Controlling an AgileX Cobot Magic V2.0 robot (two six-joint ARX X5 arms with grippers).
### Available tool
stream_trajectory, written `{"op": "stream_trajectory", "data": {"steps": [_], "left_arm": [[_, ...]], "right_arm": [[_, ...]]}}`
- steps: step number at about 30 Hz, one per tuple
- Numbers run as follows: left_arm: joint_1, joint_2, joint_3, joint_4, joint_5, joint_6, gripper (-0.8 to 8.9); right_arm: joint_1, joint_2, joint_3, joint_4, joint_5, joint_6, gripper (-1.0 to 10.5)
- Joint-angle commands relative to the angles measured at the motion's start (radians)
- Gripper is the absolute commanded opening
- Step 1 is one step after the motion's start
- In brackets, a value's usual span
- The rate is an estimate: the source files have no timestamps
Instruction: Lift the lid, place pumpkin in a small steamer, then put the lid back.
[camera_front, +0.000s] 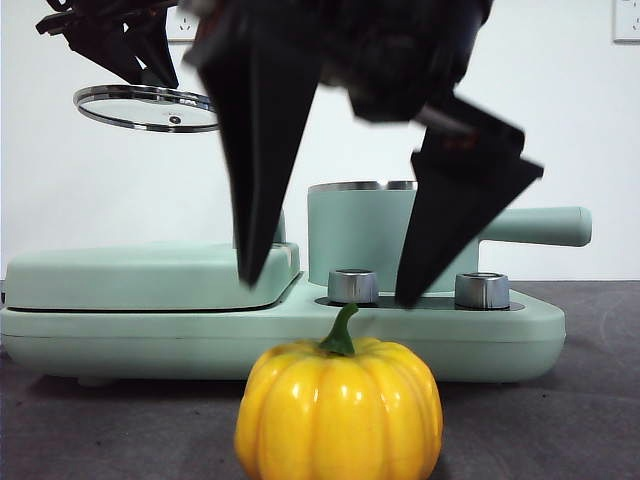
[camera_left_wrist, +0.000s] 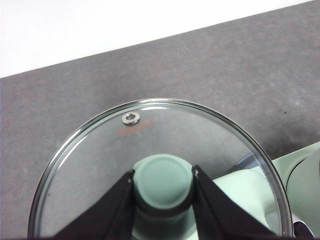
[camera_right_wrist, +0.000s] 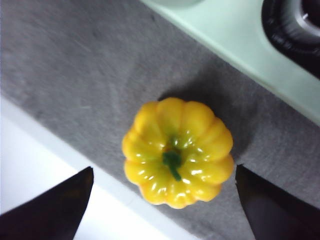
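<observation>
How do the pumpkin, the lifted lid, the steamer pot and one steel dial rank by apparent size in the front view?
1. Pumpkin, largest, though nearest the camera.
2. Steamer pot, partly hidden by the right gripper.
3. Lid, seen nearly edge-on, so unsure against the pot.
4. Steel dial, smallest.

The pumpkin (camera_front: 339, 412) sits on the table (camera_front: 560, 420) in front of the cooker base (camera_front: 500, 345), apart from it. The small steamer (camera_front: 360, 235) stands on that base behind the pumpkin, its handle (camera_front: 540, 226) pointing right. Two knobs (camera_front: 353, 286) sit on the base before the steamer. The flat cover (camera_front: 150, 275) lies on the base left of the steamer. The right gripper (camera_front: 330, 290) hangs above the pumpkin, jaws spread either side. The lid (camera_front: 148, 107) is held up high, left of the steamer, by the left gripper (camera_left_wrist: 163, 182) clamping its knob.
</observation>
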Motion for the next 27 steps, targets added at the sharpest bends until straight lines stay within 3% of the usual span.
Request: {"op": "stream_trajectory", "data": {"steps": [1, 18, 27], "left_arm": [[-0.002, -0.005, 0.036, 0.023, 0.002, 0.000, 0.16], [-0.002, -0.005, 0.036, 0.023, 0.002, -0.008, 0.16], [-0.002, -0.005, 0.036, 0.023, 0.002, -0.008, 0.16]], "right_arm": [[0.018, 0.061, 0.031, -0.011, 0.005, -0.033, 4.8], [0.019, 0.204, 0.032, 0.045, -0.002, -0.066, 4.9], [0.016, 0.217, 0.032, 0.044, -0.006, -0.074, 4.3]]}}
